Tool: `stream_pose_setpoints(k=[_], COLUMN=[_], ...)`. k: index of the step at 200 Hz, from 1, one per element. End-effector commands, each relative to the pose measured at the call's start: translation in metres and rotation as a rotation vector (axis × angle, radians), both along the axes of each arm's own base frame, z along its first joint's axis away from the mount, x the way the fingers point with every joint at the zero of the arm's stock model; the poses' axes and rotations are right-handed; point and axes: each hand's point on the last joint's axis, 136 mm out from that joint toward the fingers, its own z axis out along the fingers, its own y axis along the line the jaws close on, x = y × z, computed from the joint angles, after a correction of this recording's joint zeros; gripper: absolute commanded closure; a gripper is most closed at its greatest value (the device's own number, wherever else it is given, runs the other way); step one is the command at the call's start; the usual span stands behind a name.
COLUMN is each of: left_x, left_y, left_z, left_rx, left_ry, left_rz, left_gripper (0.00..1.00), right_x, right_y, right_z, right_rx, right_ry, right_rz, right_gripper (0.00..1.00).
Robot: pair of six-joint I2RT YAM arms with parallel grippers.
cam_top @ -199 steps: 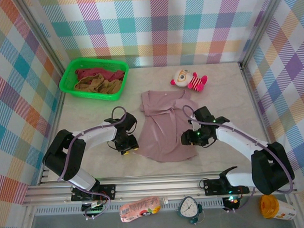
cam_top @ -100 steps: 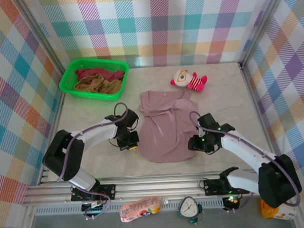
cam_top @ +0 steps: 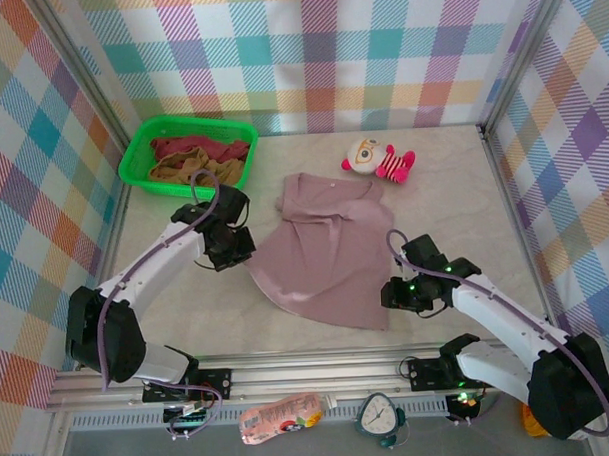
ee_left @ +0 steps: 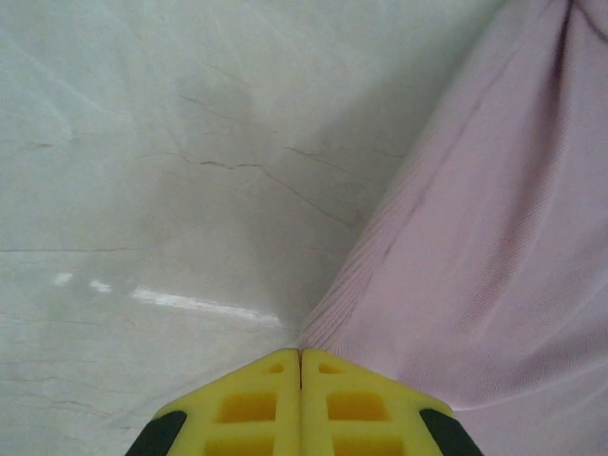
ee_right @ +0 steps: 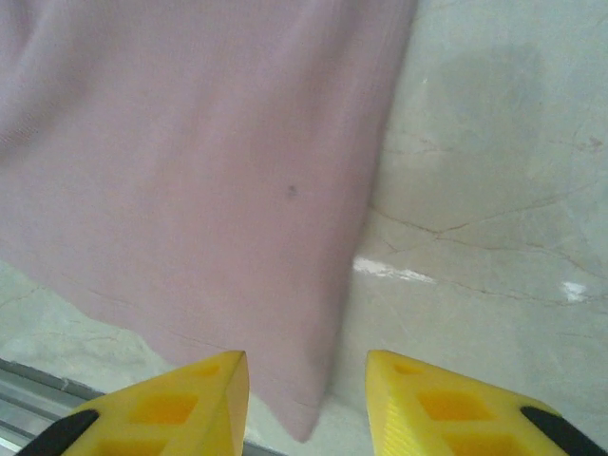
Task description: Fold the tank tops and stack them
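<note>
The right gripper [ee_right: 306, 361] hangs low over the table [cam_top: 464, 202] near its front edge. Its yellow fingers [ee_right: 180, 399] are apart and hold nothing. The near right corner of the pink tank top [cam_top: 325, 252] lies flat in the gap between them. The garment's side edge runs away ahead of the fingers, with cloth to their left and bare marbled surface to their right.

Further in and well off to the left, the left gripper [ee_left: 301, 353] has its fingers pressed together on the left edge of the same top. A fold of cloth leads straight from the fingertips and spreads ahead and to their right, with bare table to their left. From above, the top lies spread at a slant between the two grippers, its neck end farthest from the arms.

Just beyond the left gripper stands a green basket [cam_top: 183, 188]. A tan tank top [cam_top: 197, 170] is bunched in the side nearer the gripper, and a maroon tank top [cam_top: 187, 144] lies behind it. Far beyond the right gripper, near the back wall, lies a plush toy [cam_top: 377, 160].
</note>
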Motion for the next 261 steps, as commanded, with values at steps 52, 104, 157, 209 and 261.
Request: stream_pose_setpoints(k=[52, 104, 157, 209, 261], left_x=[-0.019, -0.021, -0.013, -0.018, -0.023], left_y=[0.016, 0.013, 0.017, 0.043, 0.070], left_z=[-0.016, -0.019, 0.018, 0.122, 0.246], left_rx=[0.043, 0.022, 0.042, 0.086, 0.139], left_ry=[0.046, 0.058, -0.013, -0.241, -0.534], left_rz=[0.015, 0.015, 0.002, 0.012, 0.021], left_gripper=[1.00, 1.00, 1.00, 1.00, 1.00], right_x=[-0.032, -0.038, -0.020, 0.024, 0.068], right_y=[0.014, 0.024, 0.024, 0.014, 0.006], right_z=[-0.027, -0.044, -0.019, 0.117, 0.267], right_rx=[-0.107, -0.150, -0.194, -0.137, -0.225], right_ry=[0.089, 0.108, -0.002, -0.477, -0.941], right_rz=[0.113, 0.166, 0.190, 0.172, 0.238], right_gripper=[0.61, 0.64, 0.96, 1.00, 1.00])
